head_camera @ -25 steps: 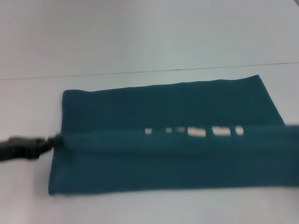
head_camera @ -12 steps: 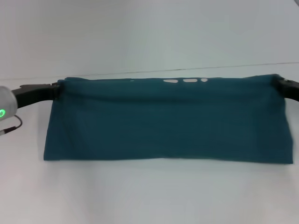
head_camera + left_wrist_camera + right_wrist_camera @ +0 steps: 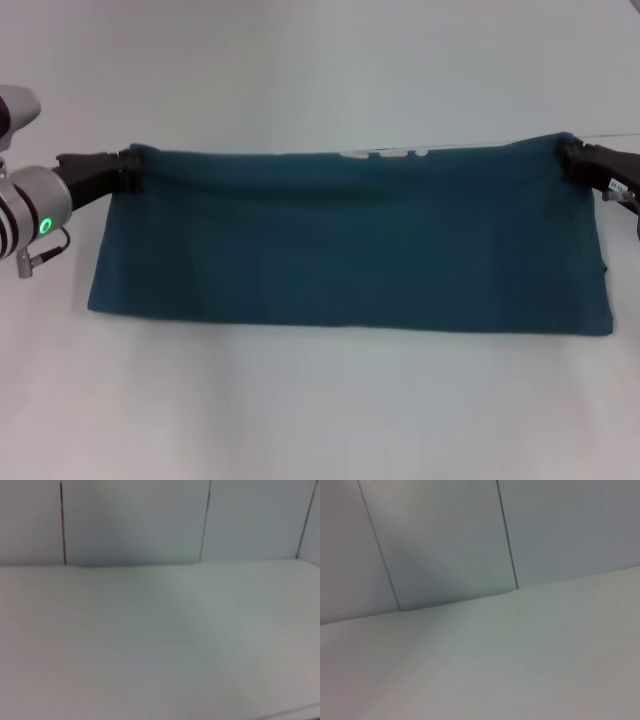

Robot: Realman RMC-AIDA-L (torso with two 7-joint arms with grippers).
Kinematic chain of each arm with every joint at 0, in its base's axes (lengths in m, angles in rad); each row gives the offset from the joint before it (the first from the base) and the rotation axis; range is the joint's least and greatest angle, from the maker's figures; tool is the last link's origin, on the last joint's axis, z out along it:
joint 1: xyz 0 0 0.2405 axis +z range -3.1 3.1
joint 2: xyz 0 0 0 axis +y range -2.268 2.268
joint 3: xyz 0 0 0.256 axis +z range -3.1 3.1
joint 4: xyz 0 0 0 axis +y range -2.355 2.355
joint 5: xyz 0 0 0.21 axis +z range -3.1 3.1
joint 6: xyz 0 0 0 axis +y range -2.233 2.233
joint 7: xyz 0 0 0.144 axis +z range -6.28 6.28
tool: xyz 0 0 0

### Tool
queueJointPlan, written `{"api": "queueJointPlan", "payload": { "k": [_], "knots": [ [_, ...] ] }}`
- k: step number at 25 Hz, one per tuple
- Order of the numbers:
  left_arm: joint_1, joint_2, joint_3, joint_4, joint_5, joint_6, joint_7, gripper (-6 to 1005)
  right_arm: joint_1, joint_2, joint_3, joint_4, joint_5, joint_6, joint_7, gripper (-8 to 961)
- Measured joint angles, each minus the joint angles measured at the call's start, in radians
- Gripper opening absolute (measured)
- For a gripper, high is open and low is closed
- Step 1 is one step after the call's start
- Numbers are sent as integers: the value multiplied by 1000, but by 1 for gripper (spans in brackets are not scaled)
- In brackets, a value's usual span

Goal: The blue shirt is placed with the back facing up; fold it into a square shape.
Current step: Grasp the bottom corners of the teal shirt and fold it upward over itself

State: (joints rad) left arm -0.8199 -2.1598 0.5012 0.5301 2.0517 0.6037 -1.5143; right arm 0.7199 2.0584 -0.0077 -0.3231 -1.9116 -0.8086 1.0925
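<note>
The blue shirt (image 3: pixel 350 240) is a wide dark teal band across the middle of the head view, folded over lengthwise on the white table. My left gripper (image 3: pixel 128 168) is shut on the shirt's far left corner. At the far right corner my right gripper (image 3: pixel 566 156) is shut on the fabric too. The far edge is stretched taut between the two grippers, and a few pale label marks (image 3: pixel 385 153) show along it. Neither wrist view shows the shirt or any fingers, only bare white table and wall.
White table (image 3: pixel 320 400) surrounds the shirt on all sides. A thin dark seam line (image 3: pixel 615 136) runs along the table at the far right. The wrist views show wall panels (image 3: pixel 135 520) behind the table's far edge.
Both grippers carried the shirt's edge from the near middle toward the far side, laying the fold over the back half. The pale label marks moved with that edge to the far side.
</note>
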Motion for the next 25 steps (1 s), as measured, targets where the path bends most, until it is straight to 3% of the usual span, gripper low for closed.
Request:
{"api": "queueJointPlan", "payload": {
  "k": [7, 15, 19, 25],
  "knots": [
    [-15, 5, 1, -57, -237, -13, 268, 26, -3, -2, -2, 33, 75, 51, -54, 54],
    [-33, 3, 0, -84, -326, -16, 394, 27, 3, -1, -2, 46, 91, 63, -84, 60],
    [-51, 19, -5, -112, -344, -19, 410, 27, 2, -1, 4, 49, 96, 63, -85, 63],
    [-69, 23, -7, -129, -376, -41, 458, 41, -5, 0, 0, 52, 127, 64, -104, 68]
  ]
}}
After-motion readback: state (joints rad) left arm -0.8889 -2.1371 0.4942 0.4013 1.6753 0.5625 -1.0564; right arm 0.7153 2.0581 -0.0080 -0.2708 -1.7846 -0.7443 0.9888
